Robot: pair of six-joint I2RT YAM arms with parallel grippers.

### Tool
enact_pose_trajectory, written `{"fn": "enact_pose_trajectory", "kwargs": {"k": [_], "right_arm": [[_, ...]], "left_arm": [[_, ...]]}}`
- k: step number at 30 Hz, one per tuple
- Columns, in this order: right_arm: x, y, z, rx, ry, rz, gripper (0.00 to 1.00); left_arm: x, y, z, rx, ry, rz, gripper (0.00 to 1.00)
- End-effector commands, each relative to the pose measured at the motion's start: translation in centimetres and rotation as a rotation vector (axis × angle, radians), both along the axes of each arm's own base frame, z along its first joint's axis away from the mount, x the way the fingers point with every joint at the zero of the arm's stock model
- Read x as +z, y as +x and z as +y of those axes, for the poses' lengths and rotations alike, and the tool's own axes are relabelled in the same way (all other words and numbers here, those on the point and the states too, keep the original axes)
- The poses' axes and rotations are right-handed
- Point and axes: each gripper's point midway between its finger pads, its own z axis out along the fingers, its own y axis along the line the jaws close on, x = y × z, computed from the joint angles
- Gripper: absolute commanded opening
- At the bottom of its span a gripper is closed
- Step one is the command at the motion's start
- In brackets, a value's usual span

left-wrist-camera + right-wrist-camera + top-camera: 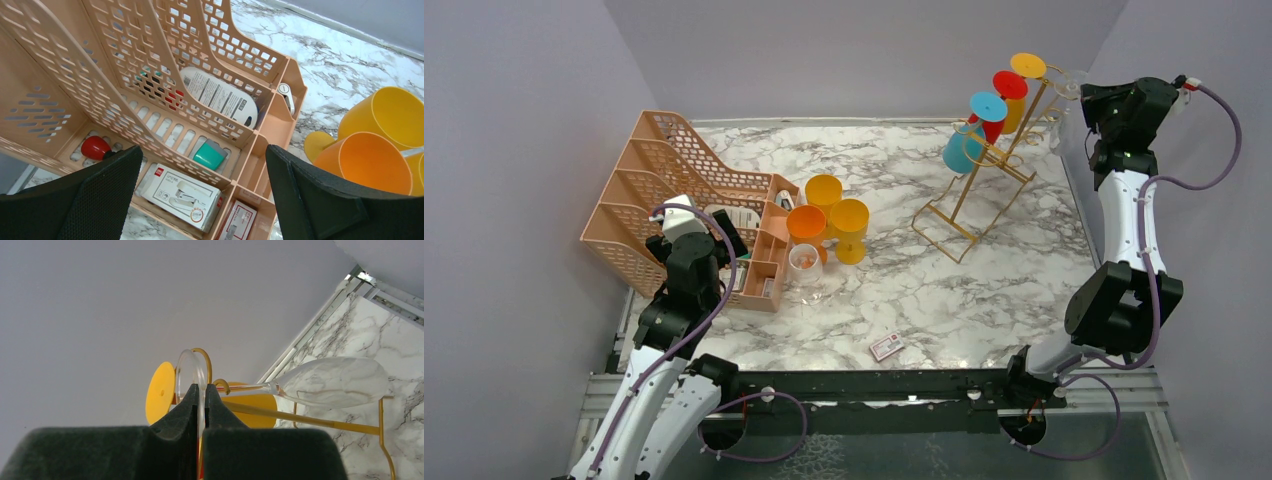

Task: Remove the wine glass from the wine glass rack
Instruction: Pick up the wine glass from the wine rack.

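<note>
- Right gripper (200, 392) is pinched on the foot disc of the clear wine glass (335, 382), whose stem lies at a wine glass rack (300, 419) hook.
- Left gripper (202, 160) is spread wide.

In the right wrist view the lower part of the foot of the glass (330, 382) is hidden between the pressed-together fingers of the right hand (200, 390), and the rack (300, 421) runs off the bottom edge. From above the glass is a faint blur against the wall (874, 50), and the print on the card (886, 346) is too small to read. In the left wrist view the bottom edge cuts off the left hand (202, 150), one finger hiding part of an orange cup (367, 160).
</note>
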Motion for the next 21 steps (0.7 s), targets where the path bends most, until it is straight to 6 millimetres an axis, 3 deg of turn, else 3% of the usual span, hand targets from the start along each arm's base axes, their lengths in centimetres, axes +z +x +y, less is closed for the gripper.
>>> {"fn": "enact_pose_trajectory", "kwargs": {"k": [1,21], "right_arm": [[4.2,-1.5,-1.2,-0.081,-0.030,-0.107,0.01],[5.1,-3.7,-2.1,-0.162,-0.078,-0.113,0.01]], "left_arm": [[0.1,0.0,0.0,-0.009,0.001,0.000,0.99],[0.1,-0.1,-0.1,-0.010,0.002,0.001,0.99]]}}
